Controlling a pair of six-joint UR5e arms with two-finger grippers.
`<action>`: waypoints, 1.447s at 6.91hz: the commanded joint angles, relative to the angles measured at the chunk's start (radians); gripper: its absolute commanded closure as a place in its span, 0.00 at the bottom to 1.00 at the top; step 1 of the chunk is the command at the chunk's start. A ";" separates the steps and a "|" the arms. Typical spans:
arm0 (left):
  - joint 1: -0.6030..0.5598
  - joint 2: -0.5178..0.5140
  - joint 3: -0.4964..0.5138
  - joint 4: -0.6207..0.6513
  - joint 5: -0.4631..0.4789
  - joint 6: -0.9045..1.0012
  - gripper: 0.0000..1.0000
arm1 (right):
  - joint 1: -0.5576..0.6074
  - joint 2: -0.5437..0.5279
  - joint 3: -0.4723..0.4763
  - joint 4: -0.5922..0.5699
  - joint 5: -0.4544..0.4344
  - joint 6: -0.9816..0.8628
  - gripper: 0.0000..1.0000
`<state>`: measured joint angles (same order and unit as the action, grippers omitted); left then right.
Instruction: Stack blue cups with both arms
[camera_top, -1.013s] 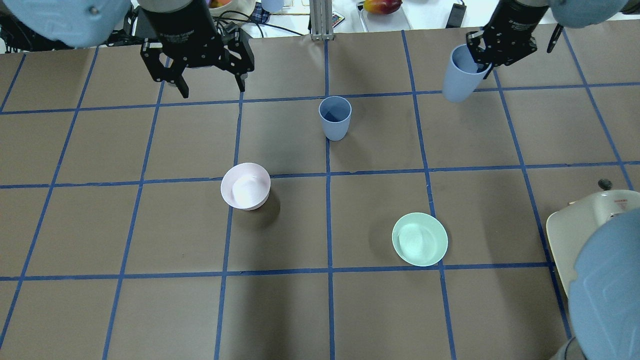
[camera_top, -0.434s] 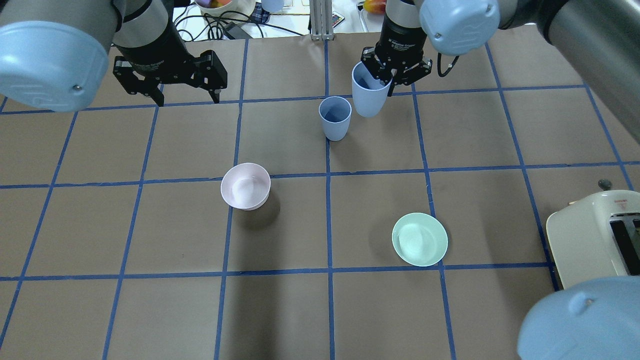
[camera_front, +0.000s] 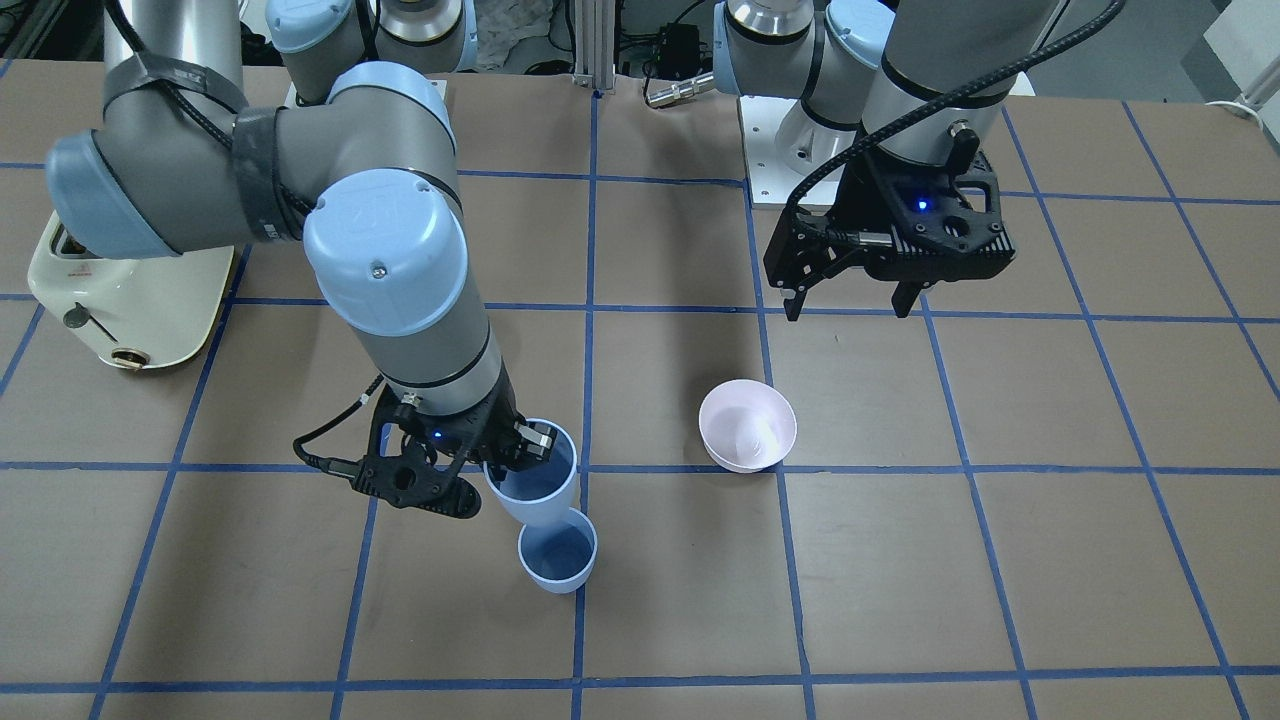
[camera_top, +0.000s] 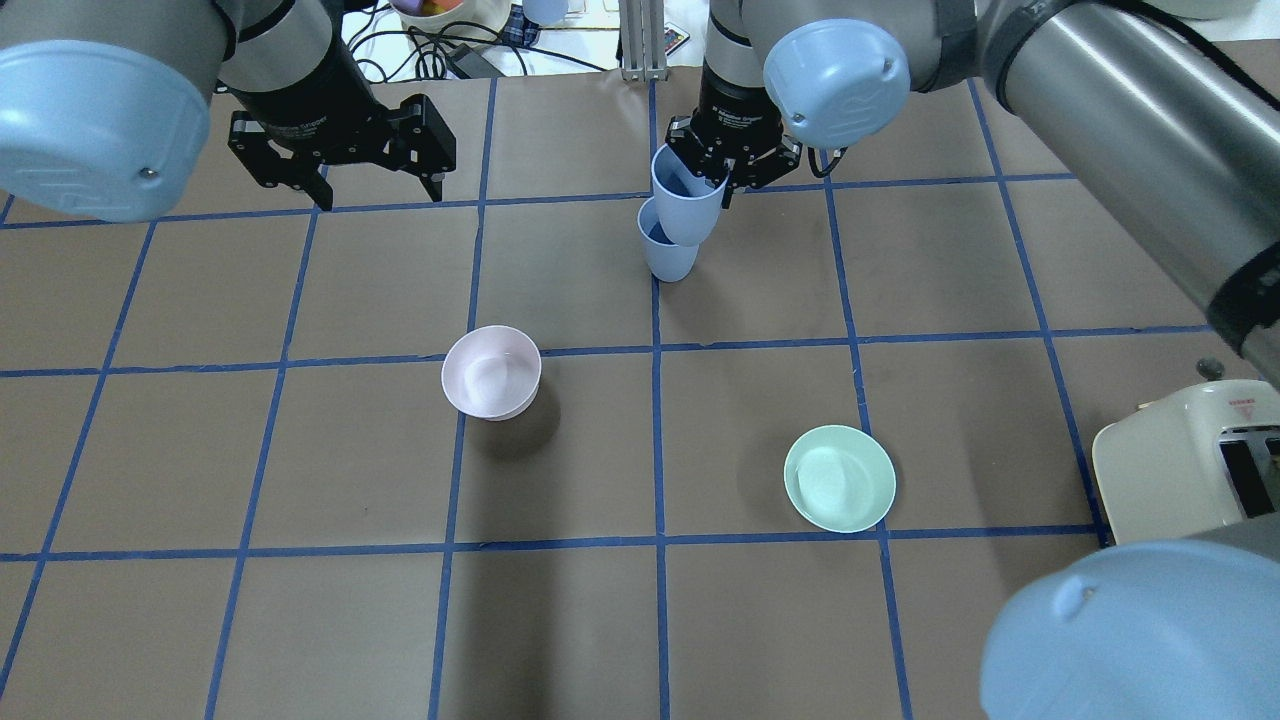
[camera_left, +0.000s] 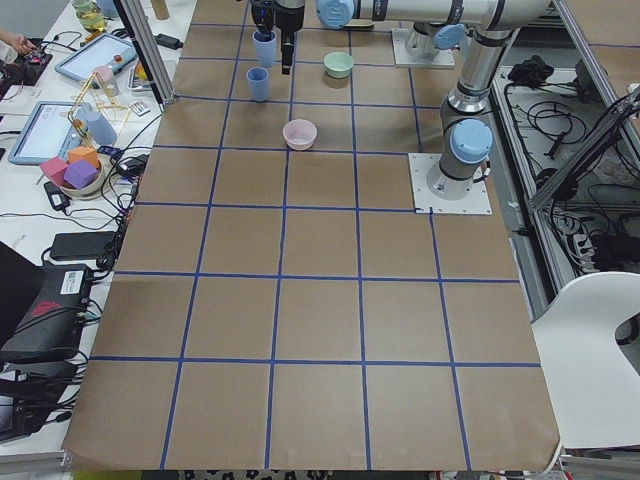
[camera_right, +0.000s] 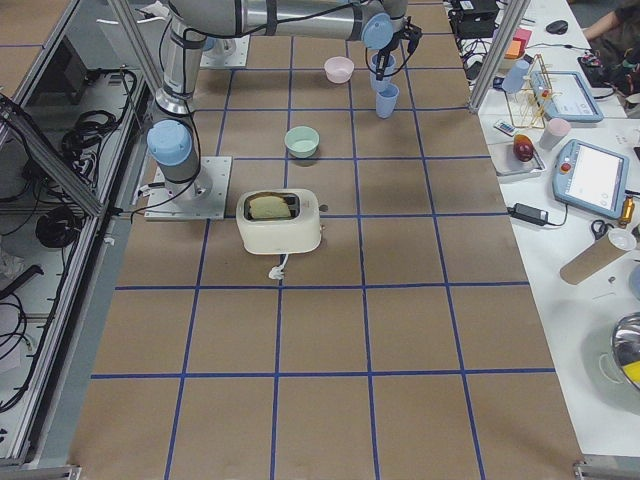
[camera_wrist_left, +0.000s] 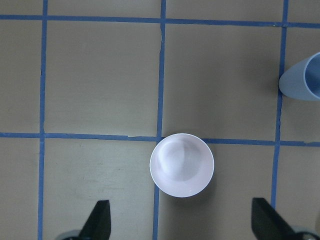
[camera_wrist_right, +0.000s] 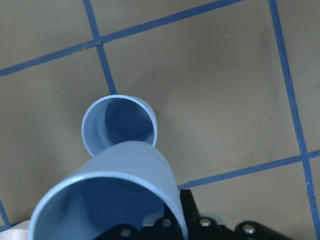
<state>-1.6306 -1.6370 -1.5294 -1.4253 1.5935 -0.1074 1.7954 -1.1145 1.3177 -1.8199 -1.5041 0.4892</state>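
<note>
One blue cup (camera_top: 668, 255) stands upright on the table near the far middle; it also shows in the front view (camera_front: 557, 562) and the right wrist view (camera_wrist_right: 120, 125). My right gripper (camera_top: 722, 172) is shut on the rim of the second blue cup (camera_top: 686, 200). It holds that cup tilted, its base just over the standing cup's rim (camera_front: 535, 490) (camera_wrist_right: 110, 195). I cannot tell if the cups touch. My left gripper (camera_top: 381, 198) is open and empty, hovering to the left (camera_front: 848, 308).
A pale pink bowl (camera_top: 491, 372) sits left of centre, below the left wrist camera (camera_wrist_left: 181, 165). A mint-green bowl (camera_top: 840, 478) sits right of centre. A cream toaster (camera_top: 1180, 470) stands at the right edge. Cables and clutter lie beyond the far edge.
My right gripper has carried its blue cup leftward from the far right to just over the standing cup. My left gripper shifted a little left early on and stays open.
</note>
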 joint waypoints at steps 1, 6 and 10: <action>-0.002 0.002 0.000 0.006 -0.001 -0.001 0.00 | 0.005 0.039 0.001 -0.065 0.024 0.009 1.00; -0.002 0.003 0.000 0.006 0.000 -0.002 0.00 | 0.004 0.053 0.003 -0.068 0.012 0.009 1.00; -0.002 0.003 -0.002 0.006 0.003 -0.002 0.00 | 0.002 0.062 0.000 -0.085 0.010 0.006 0.45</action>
<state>-1.6322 -1.6337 -1.5307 -1.4189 1.5963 -0.1089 1.7983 -1.0554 1.3181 -1.8935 -1.4940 0.4962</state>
